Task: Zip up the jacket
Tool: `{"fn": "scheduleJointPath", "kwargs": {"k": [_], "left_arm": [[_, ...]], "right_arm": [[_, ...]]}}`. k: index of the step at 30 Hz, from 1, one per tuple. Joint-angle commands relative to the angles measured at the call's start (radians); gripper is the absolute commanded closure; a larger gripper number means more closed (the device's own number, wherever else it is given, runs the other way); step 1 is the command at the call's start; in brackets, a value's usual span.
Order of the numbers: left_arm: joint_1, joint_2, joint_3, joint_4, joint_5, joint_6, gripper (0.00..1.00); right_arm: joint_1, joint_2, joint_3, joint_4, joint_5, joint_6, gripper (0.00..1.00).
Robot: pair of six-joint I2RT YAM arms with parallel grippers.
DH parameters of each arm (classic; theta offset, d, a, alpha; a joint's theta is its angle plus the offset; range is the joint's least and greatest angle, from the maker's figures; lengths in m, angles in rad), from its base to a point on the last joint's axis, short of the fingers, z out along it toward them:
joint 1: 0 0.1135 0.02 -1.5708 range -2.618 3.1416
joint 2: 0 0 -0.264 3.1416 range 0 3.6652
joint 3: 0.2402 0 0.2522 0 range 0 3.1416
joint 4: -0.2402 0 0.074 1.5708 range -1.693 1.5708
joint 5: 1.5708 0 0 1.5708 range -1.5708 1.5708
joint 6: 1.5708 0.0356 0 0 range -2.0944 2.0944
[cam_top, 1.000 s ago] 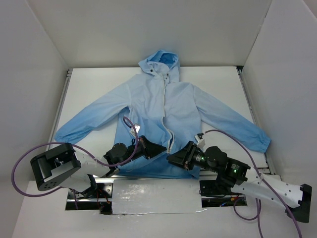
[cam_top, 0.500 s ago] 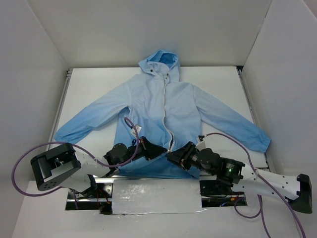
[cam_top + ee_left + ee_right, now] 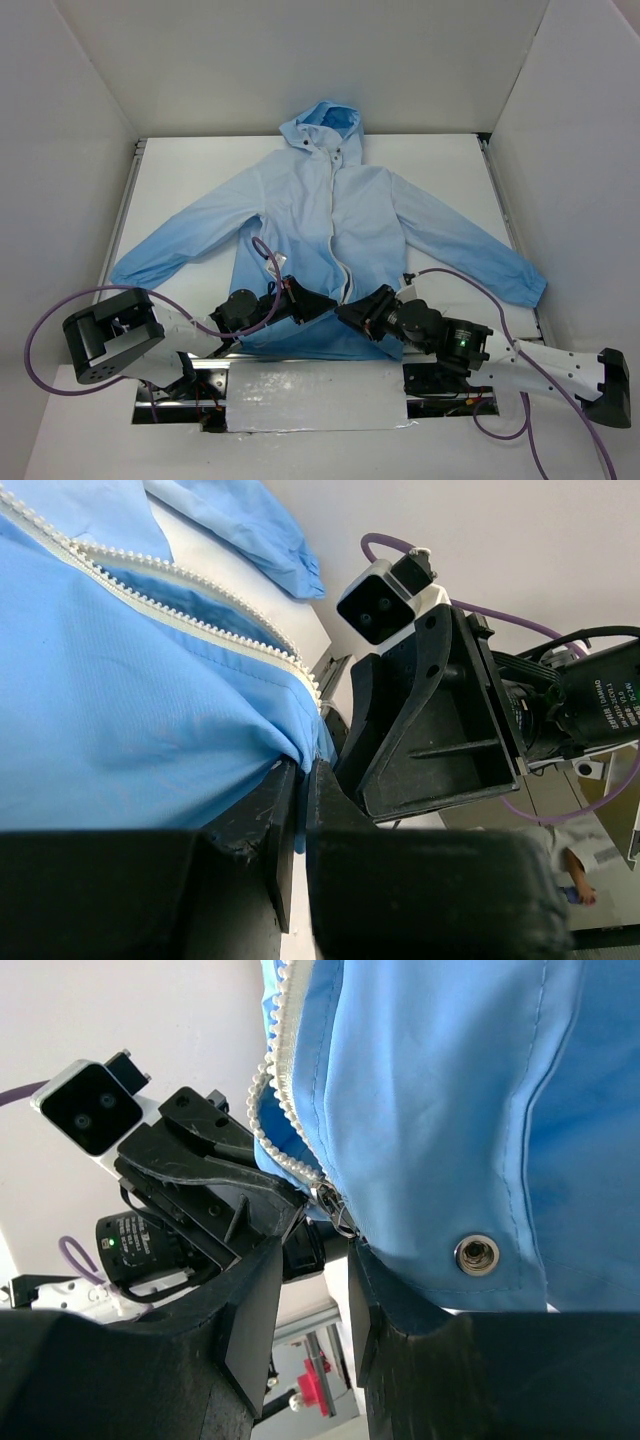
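Note:
The light blue jacket (image 3: 300, 200) lies flat on the white table, hood at the far end. Its white zipper (image 3: 340, 250) is parted near the hem. My left gripper (image 3: 318, 300) is at the hem just left of the zipper's foot. In the left wrist view it (image 3: 303, 770) is shut, pinching the jacket's blue hem (image 3: 120, 700). My right gripper (image 3: 350, 312) sits just right of the zipper's foot, facing the left one. In the right wrist view its jaws (image 3: 315, 1250) stand apart with an empty gap. The metal zipper slider (image 3: 335, 1210) hangs just beyond its tips, and one finger lies under the fabric.
White walls close in the table on three sides. A foil-covered metal rail (image 3: 310, 395) runs along the near edge between the arm bases. Purple cables (image 3: 40, 350) loop beside each arm. A metal snap (image 3: 477, 1253) sits on the hem next to my right finger.
My right gripper has moved down a little beside the zipper's foot and its jaws have narrowed somewhat. The left gripper has kept its hold and place.

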Motion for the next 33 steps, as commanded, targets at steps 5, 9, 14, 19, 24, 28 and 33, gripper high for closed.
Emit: {"fn": "scheduleJointPath", "kwargs": {"k": [5,9,14,19,24,28,33], "left_arm": [[-0.007,-0.002,0.014,0.487,0.026,0.04,1.0],[-0.007,0.011,0.018,0.498,0.026,0.034,1.0],[-0.009,0.016,0.015,0.513,0.023,0.031,1.0],[-0.01,0.016,0.018,0.509,0.029,0.029,1.0],[-0.015,0.028,0.026,0.518,0.035,0.025,1.0],[-0.017,0.034,0.026,0.525,0.035,0.023,1.0],[-0.018,0.031,0.024,0.529,0.034,0.023,1.0]], "right_arm": [[0.007,0.015,0.025,0.001,0.064,-0.008,0.59],[0.008,0.027,0.021,-0.016,0.05,-0.008,0.56],[0.01,-0.004,0.004,-0.028,0.051,-0.01,0.56],[0.01,-0.033,-0.006,-0.03,0.086,-0.028,0.56],[0.01,-0.017,-0.001,-0.01,0.096,-0.048,0.58],[0.008,-0.001,0.001,0.012,0.096,-0.059,0.6],[0.01,-0.01,-0.013,0.01,0.102,-0.053,0.67]]}}
